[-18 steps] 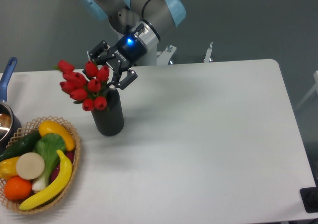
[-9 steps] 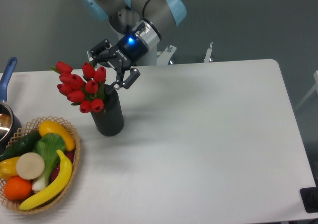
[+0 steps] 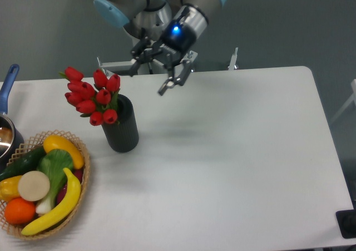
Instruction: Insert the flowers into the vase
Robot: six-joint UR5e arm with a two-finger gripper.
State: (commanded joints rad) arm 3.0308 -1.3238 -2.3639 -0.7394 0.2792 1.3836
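The flowers (image 3: 90,96), a bunch of red tulips with green stems, stand in the dark ribbed vase (image 3: 122,127) and lean out over its left rim. The vase stands upright on the white table at the left. My gripper (image 3: 151,75) hangs open above the table's back edge, up and to the right of the vase, with nothing between its fingers and a clear gap to the flowers.
A wicker basket (image 3: 82,167) of fruit and vegetables sits at the front left corner, just below the vase. A metal pot with a blue handle (image 3: 8,84) pokes in at the left edge. The white table (image 3: 233,162) stretches to the right.
My gripper has let go of the flowers, risen and swung to the right, away from the vase. The bunch stays in the vase, settled slightly.
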